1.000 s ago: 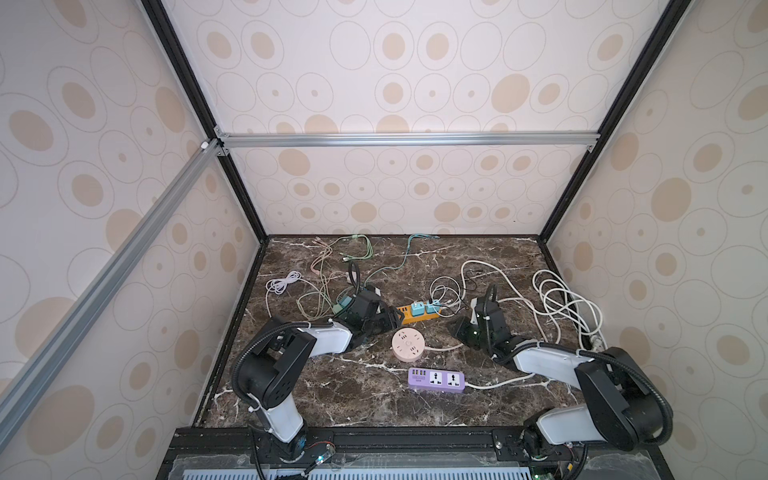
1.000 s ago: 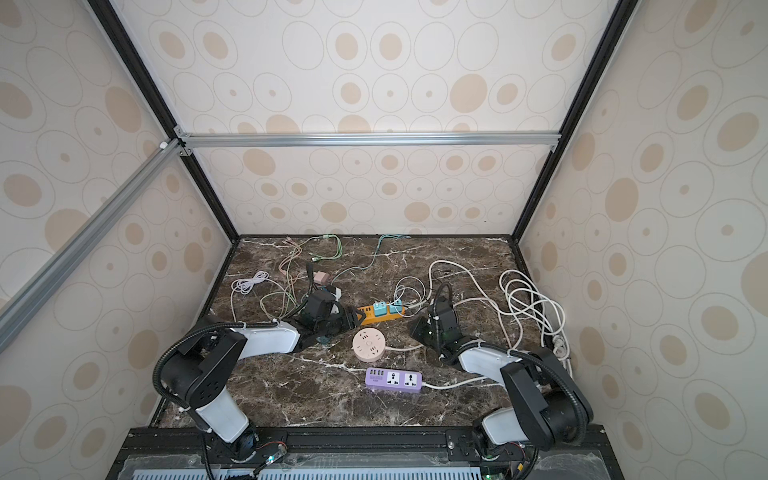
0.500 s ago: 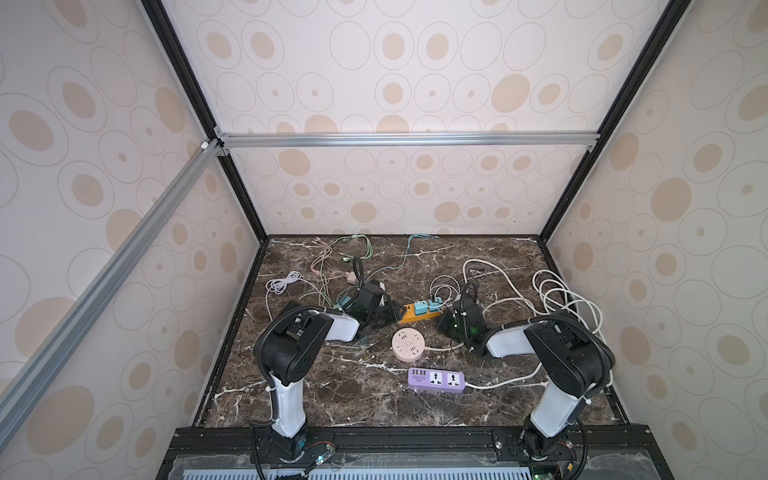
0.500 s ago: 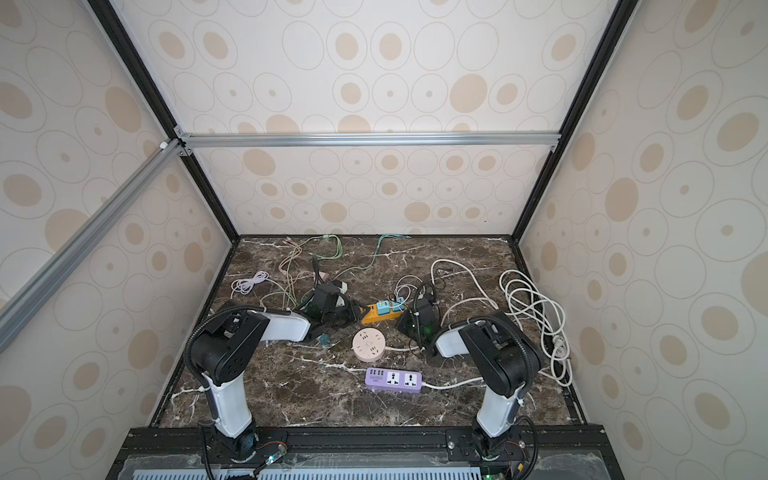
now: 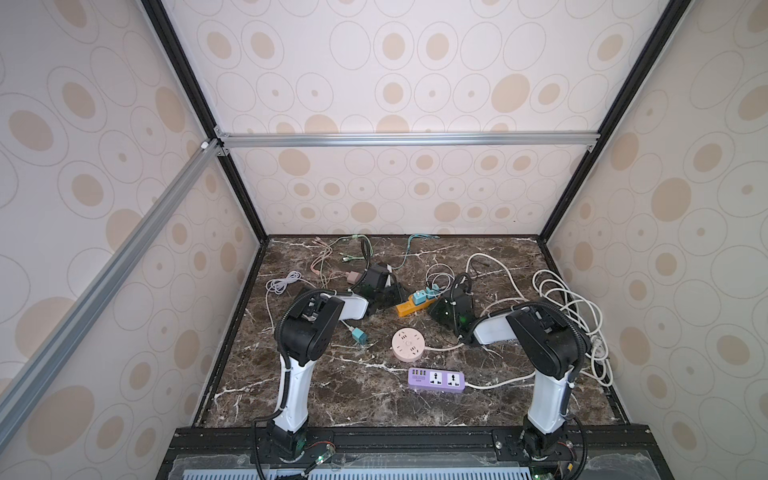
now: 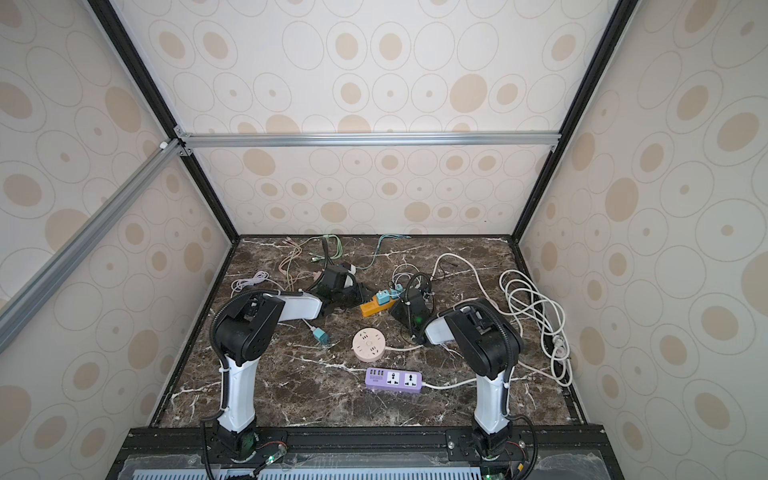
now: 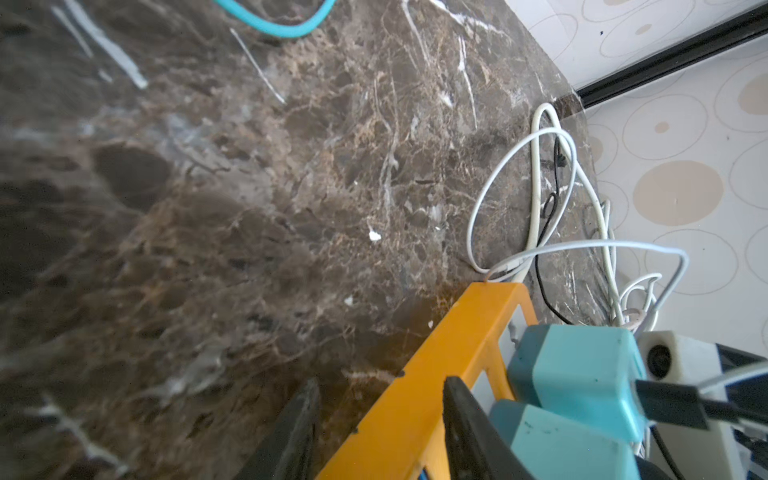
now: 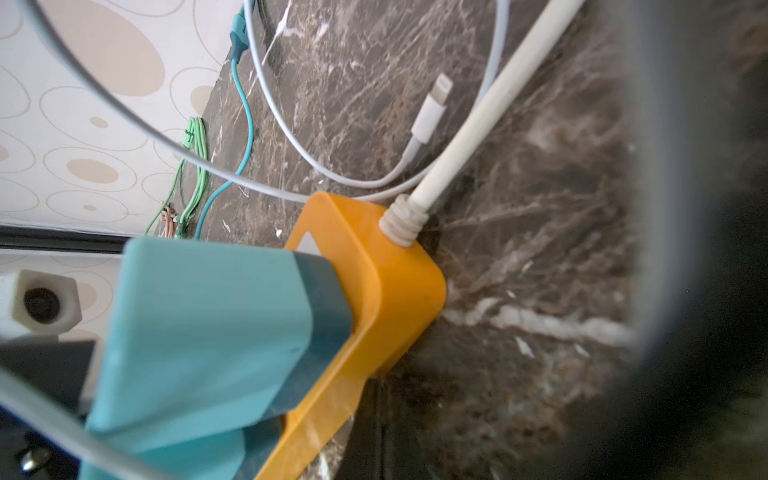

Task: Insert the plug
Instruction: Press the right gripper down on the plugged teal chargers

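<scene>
In both top views the left pincer (image 5: pixel 394 296) is clamped on the left end of the orange power strip (image 5: pixel 409 308). In the left wrist view its black fingers (image 7: pixel 461 415) sit either side of the strip's rim, though I cannot tell how hard they press. That hold is, I judge, what this step needs. The strip is glossy moulded plastic with rounded corners, lying on a polished, marble-patterned counter (image 5: pixel 332 395), so it would likely skate under any sideways push. Toward the strip's cord end stands the teal plug (image 8: pixel 208 324), a matte, boxy block with softened edges and a darker base that meets the orange face. A second teal plug (image 7: pixel 561 444) sits just beside it. The first looks seated or close to it, but its prongs are hidden. Further right, the right pincer (image 5: pixel 441 298) is clenched tight, empty as far as I can see, just beside that plug. A good finish would be a straight push down on the plug's flat top, with no tilt, keeping clear of the thin white cable (image 8: pixel 430 112) looped nearby. The stiff, round white cord (image 8: pixel 478 129) leaves the strip through a ribbed collar (image 8: pixel 401 224) and could tug the strip if dragged.
</scene>
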Robot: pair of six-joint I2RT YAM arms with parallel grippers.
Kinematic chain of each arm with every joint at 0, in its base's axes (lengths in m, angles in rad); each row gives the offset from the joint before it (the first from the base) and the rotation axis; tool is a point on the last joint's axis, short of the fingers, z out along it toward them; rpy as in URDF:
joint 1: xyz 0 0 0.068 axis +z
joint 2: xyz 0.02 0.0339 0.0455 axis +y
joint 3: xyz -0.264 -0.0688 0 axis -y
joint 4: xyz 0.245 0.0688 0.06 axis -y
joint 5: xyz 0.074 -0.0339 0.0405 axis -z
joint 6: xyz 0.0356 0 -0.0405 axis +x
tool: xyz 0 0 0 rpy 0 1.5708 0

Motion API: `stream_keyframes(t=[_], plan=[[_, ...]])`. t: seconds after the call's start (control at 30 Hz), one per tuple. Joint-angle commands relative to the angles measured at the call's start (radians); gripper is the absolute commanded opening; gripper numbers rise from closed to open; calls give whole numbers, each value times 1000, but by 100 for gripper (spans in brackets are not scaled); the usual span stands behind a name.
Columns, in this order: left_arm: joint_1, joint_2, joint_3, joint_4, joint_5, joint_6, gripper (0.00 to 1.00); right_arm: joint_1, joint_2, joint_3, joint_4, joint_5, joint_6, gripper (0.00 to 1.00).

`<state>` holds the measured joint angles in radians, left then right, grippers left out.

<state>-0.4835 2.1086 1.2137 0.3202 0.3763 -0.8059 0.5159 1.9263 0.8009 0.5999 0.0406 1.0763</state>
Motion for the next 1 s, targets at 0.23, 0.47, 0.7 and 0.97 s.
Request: stream_keyframes(t=[0.23,0.47,0.7,0.97], plan=[[68,-87,83,-206,-118,135,58,132,-35,7,-54,21,-134,0],[85,-312,-37,-309,-280,194,77,198,36,102,-99,8,-177,1],[85,-482,-154,-346,-417,205,93,211,155,250,-138,70,-162,4],[85,-598,-255,-403,-506,231,98,189,234,380,-197,116,-197,7]])
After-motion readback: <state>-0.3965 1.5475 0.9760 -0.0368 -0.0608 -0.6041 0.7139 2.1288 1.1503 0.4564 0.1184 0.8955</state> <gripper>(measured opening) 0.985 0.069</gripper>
